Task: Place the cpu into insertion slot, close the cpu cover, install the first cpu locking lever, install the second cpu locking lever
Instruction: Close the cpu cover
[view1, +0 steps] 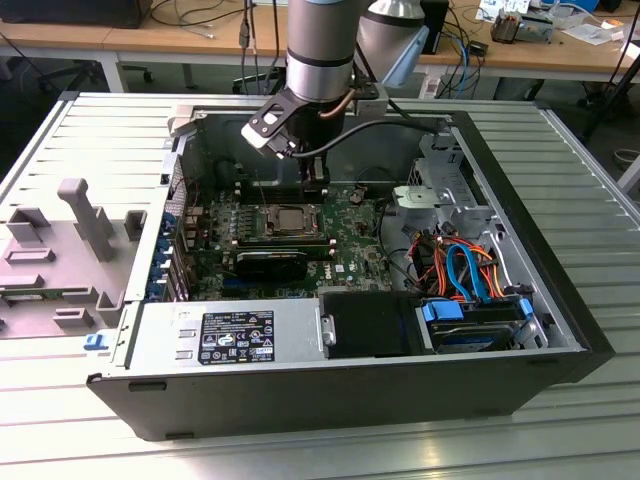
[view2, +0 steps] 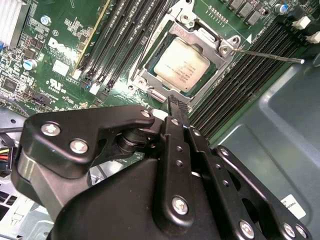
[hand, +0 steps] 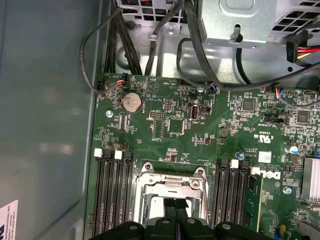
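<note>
The cpu (view2: 181, 67), a dull silver square chip, lies in the insertion slot (view1: 290, 221) on the green motherboard. The silver cpu cover (view2: 202, 36) lies folded down around it, its window framing the chip. One thin locking lever (view2: 267, 55) sticks out sideways over the black memory slots. Another thin lever (view2: 150, 42) runs along the opposite side of the socket. My gripper (view2: 177, 102) hangs just above the socket's edge with its black fingers shut together and nothing between them. It also shows in the exterior view (view1: 316, 192) and at the socket frame (hand: 170, 184) in the first wrist view (hand: 176, 220).
The open computer case (view1: 540, 250) walls in the board on all sides. Black memory slots (view2: 235, 85) flank the socket. Cables and a drive bay (view1: 454, 329) sit at the exterior view's right, a power supply (view1: 230, 335) at the front. A grey plastic part (view1: 70, 250) lies outside.
</note>
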